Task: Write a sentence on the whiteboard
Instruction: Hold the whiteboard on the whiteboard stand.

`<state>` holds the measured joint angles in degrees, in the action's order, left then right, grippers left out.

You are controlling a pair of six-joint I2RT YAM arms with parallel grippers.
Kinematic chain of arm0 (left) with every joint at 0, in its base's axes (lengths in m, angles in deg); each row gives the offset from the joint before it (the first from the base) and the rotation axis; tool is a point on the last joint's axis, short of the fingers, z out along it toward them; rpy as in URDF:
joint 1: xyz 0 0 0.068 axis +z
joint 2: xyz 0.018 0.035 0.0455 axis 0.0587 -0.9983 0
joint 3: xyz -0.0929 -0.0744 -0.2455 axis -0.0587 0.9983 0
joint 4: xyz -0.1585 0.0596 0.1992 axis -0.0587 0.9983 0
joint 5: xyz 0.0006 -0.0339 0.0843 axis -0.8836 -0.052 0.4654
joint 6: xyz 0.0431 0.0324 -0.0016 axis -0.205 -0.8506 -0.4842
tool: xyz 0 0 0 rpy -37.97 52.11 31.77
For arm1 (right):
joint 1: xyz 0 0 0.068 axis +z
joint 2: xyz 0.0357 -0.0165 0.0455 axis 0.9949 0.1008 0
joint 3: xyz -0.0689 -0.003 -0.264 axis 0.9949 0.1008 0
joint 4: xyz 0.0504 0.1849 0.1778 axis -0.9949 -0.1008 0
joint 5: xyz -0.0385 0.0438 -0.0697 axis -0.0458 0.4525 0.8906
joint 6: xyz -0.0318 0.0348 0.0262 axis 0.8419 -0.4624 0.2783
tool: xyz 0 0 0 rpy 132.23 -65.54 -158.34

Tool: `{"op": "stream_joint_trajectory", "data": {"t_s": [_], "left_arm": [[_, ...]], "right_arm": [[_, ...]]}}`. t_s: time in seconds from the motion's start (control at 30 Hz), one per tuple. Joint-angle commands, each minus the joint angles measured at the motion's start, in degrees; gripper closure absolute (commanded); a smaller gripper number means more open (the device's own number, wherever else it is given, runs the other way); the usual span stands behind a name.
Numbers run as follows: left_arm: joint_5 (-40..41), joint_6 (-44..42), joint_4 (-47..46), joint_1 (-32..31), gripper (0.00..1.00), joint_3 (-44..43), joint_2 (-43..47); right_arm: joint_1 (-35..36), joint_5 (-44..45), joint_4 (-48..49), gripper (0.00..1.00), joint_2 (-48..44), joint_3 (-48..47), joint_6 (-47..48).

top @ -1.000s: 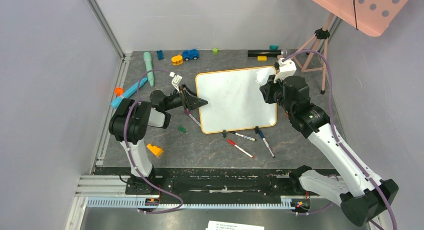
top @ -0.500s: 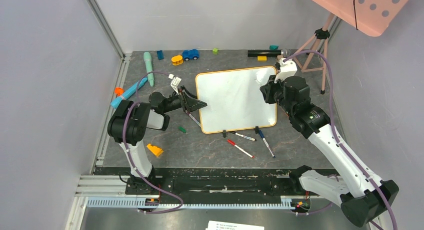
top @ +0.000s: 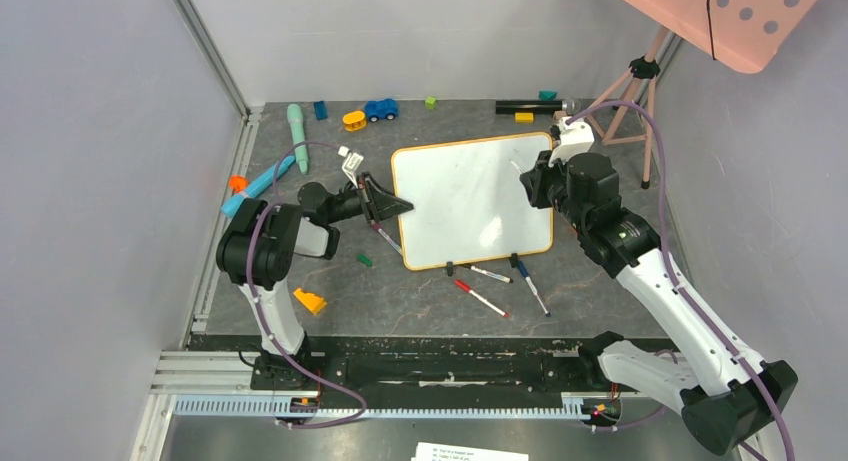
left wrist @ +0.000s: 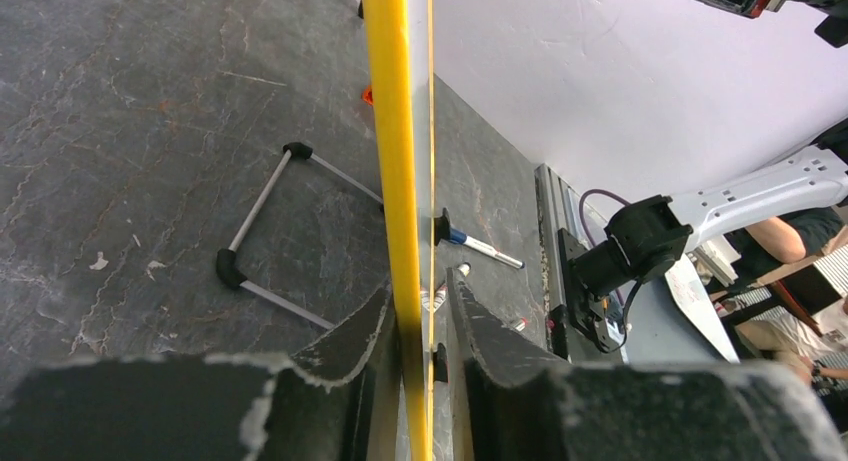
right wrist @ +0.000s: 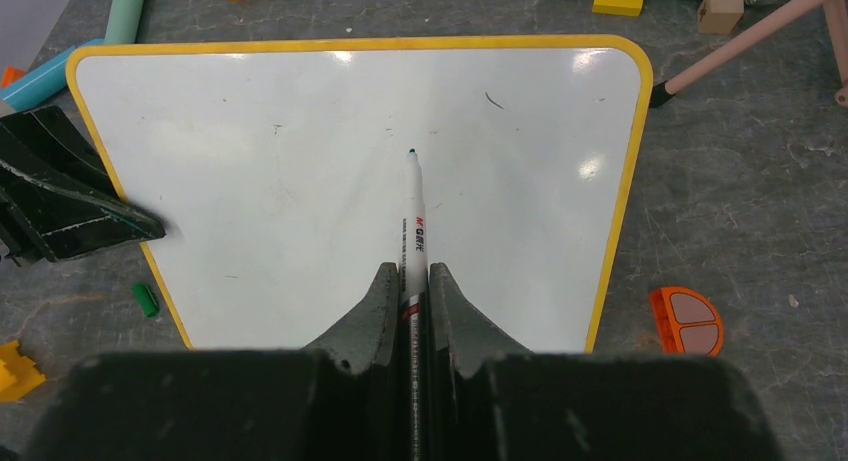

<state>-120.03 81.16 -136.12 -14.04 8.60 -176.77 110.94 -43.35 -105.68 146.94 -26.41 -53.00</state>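
Glossy smooth whiteboard (right wrist: 300, 171) lies on a matt, stone-patterned table (right wrist: 740, 231)

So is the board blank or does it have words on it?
Blank. The whiteboard shows only tiny specks, no words; the marker in the right gripper points at bare white.

Passage along the near edge of the whiteboard (top: 470, 196) is blocked by loose markers (top: 481, 299); the left edge is taken by the left gripper (top: 400, 207).

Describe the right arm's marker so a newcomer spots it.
Find the whiteboard, the yellow-framed white panel at centre. Above it, the marker is the slim white pen clamped in the right gripper; the other markers lie loose on the table.
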Motion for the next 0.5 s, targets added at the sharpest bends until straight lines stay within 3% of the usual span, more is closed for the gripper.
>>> {"op": "stream_joint_trajectory", "data": {"t_s": [0.0,0.13,0.47], "left_arm": [[-1.12,1.66,-4.9,-0.05,0.78,-1.99,-0.82],[-0.18,1.39,-4.9,0.04,0.98,-1.61,-0.77],[-0.8,2.77,-4.9,0.13,0.98,-3.56,-2.65]], "right_arm": [[-0.26,0.75,1.13,1.0,0.07,-2.03,0.84],[-0.23,1.0,1.1,1.0,0.64,-2.44,1.04],[-0.26,1.54,1.07,1.0,1.36,-2.77,1.47]]}}
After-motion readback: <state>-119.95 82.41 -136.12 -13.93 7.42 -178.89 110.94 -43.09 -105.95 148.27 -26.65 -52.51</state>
